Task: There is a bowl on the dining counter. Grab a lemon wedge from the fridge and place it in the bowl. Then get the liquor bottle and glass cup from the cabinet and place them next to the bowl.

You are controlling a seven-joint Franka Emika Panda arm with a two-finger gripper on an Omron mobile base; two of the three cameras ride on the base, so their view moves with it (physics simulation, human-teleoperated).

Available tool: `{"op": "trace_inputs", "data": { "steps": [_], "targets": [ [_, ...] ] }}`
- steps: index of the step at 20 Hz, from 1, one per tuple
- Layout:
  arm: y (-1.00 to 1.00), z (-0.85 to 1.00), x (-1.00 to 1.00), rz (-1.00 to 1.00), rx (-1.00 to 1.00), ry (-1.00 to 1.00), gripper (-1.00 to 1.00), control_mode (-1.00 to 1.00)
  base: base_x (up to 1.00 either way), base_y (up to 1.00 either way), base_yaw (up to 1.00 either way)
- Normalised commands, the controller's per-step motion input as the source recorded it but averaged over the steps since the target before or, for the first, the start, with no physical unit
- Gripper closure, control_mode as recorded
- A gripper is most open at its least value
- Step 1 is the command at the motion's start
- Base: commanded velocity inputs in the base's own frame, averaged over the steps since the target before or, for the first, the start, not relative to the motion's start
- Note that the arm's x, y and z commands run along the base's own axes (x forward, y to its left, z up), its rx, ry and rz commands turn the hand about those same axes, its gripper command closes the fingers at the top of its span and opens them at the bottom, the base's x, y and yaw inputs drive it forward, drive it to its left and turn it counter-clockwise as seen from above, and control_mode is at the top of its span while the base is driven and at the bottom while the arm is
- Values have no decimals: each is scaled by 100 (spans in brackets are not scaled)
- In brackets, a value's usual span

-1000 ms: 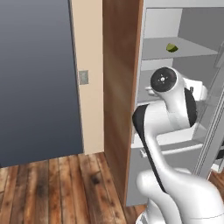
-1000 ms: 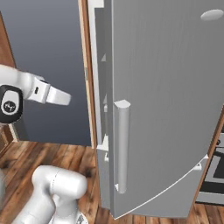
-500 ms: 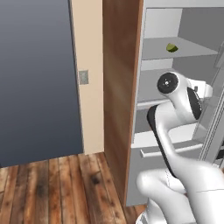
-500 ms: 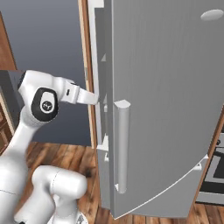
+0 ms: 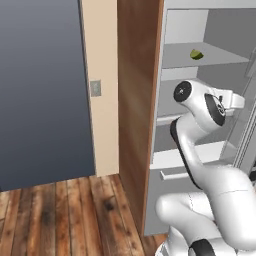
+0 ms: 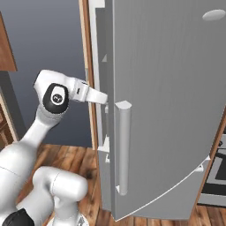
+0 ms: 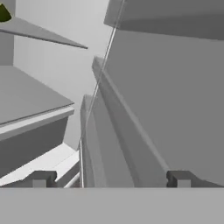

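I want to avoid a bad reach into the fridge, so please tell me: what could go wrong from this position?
1. The lemon wedge lies on an upper shelf, above the arm's wrist; the open gripper points lower, toward the door side, so it may need a large re-aim.
2. The fridge door stands close beside the forearm; swinging could bump it or its inner bins.
3. The wedge looks small, so wide jaws could push it back rather than grip it.
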Motion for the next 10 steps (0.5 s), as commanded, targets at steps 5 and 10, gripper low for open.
{"op": "trace_inputs", "data": {
  "steps": [5,10],
  "targets": [
    [-55,-12,15,-25,-7,17,-100,-100,0,0,0],
    [-46,-20,5,-20,-8,9,-100,-100,0,0,0]
  ]
}}
